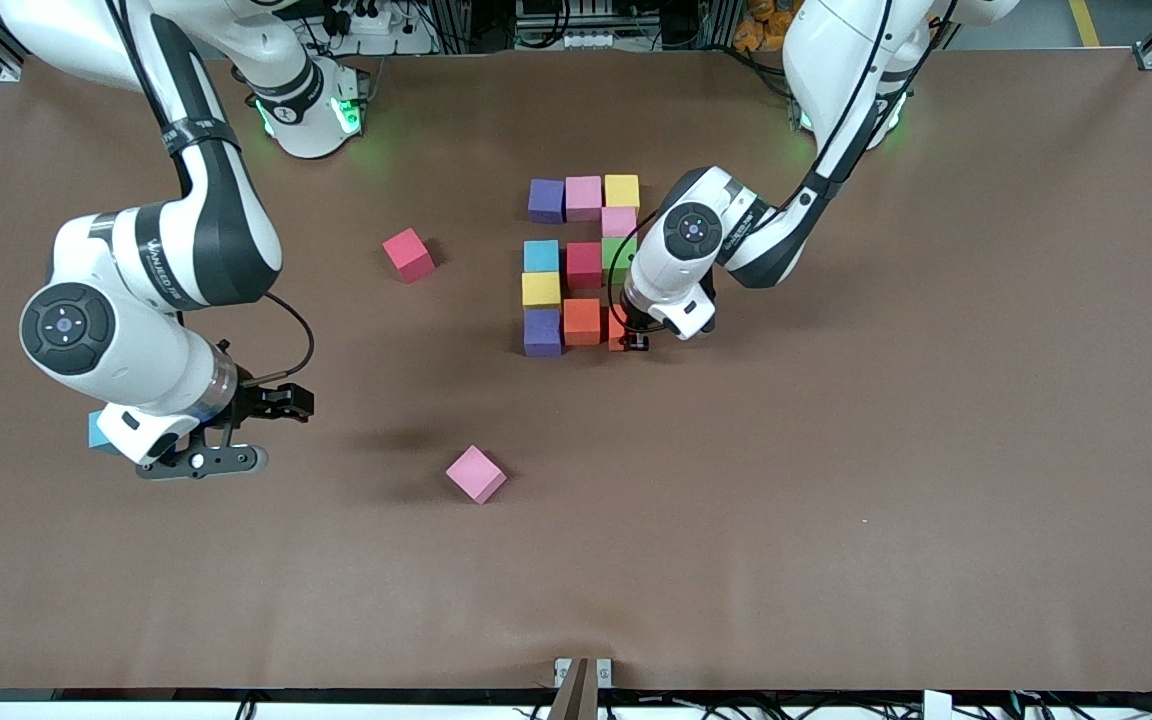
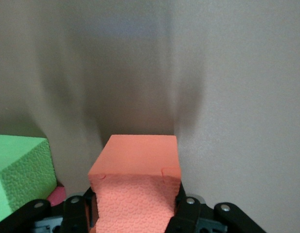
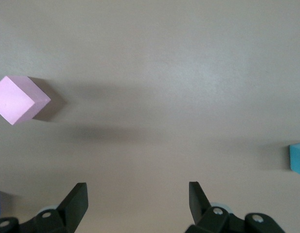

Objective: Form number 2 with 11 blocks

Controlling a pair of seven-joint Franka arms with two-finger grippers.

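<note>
- Here, the left gripper [image 1: 633, 338] sits low at the corner of the block figure nearest the front camera, toward the left arm's end of the table, its fingers [image 2: 186, 213] pressed against the two sides of an orange block [image 2: 137, 187].
- That held block [image 1: 617, 330] lies just beside another orange block [image 1: 582, 321], which in turn touches a purple block [image 1: 542, 332]; together they make the row nearest the front camera.
- Above that row, a yellow block [image 1: 541, 289] and then a light blue block [image 1: 541, 256] run up the side toward the right arm's end.
- A red block [image 1: 584, 264] stands beside the light blue one, with a green block [image 1: 618, 254] next to it (partly covered by the left arm in the front view; the left wrist view shows it [image 2: 18, 174] close beside the held block).
- Farther from the front camera, a pink block [image 1: 619, 221] sits on the green one's upper side, under a top row of purple [image 1: 546, 200], pink [image 1: 584, 197] and yellow [image 1: 622, 190].
- The right gripper [image 1: 236, 430] hovers over bare brown table [image 1: 836, 500] near the right arm's end, its fingers [image 3: 74, 204] spread wide with nothing between them.
- A loose pink block [image 1: 476, 474] lies nearer the front camera than the figure, well apart from it.
- A loose red block [image 1: 408, 254] rests between the figure and the right arm.
- A light blue block [image 1: 96, 430] peeks out from under the right arm's wrist.
</note>
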